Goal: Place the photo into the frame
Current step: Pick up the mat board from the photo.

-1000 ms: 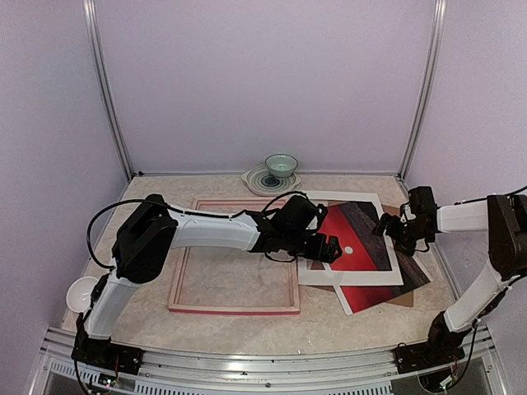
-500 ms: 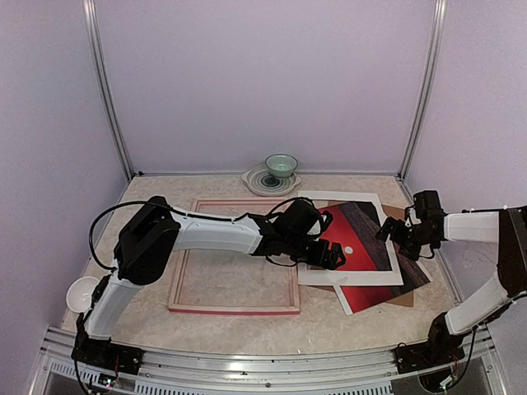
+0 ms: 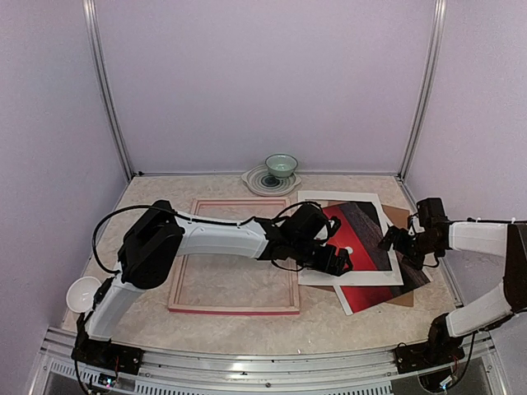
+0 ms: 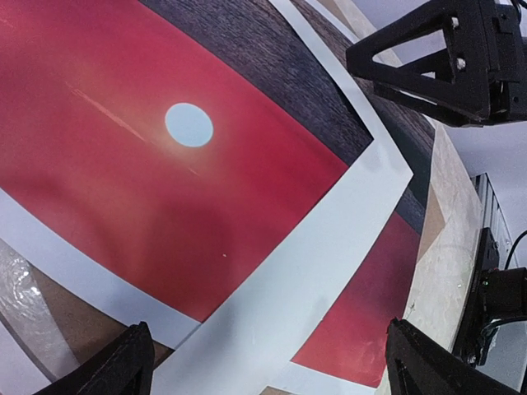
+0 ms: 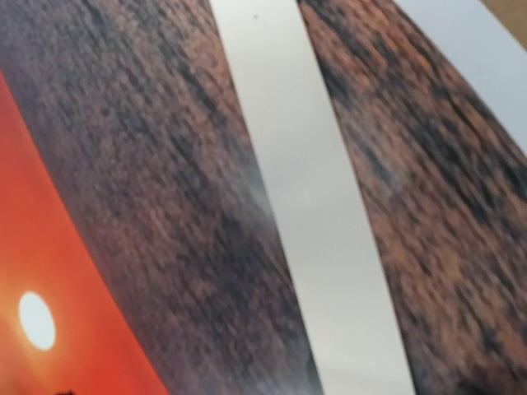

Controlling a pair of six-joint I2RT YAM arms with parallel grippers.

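Photo: flat on right half of bench, sandwiched between white mat on top and brown backing board underneath. Skewed against the mat: red sky and white sun dot visible through the mat opening, dark sea toward far right, near-right corner sticking out past the mat's near edge. Not in frame. Frame flat on bench just left of the stack, pale wood up, pink-red along near rail, bench surface visible through its opening. Left hand: reached across from the left, past the frame's right rail, hanging over the mat's near-left part just beside the sun dot. Released, fingers spread wide, gripping nothing. From left wrist view: one fingertip in each bottom corner, mat border and red print between them. Contact with the paper: cannot tell. Right hand: at right side of the stack, over the dark sea area, released, fingers apart, holding nothing. Own fingers out of right wrist view; only blurred sea texture, a white mat strip and the sun dot at lower left. Green bowl on plate at far edge, well apart from the stack. White dish at near left, beside left arm base.
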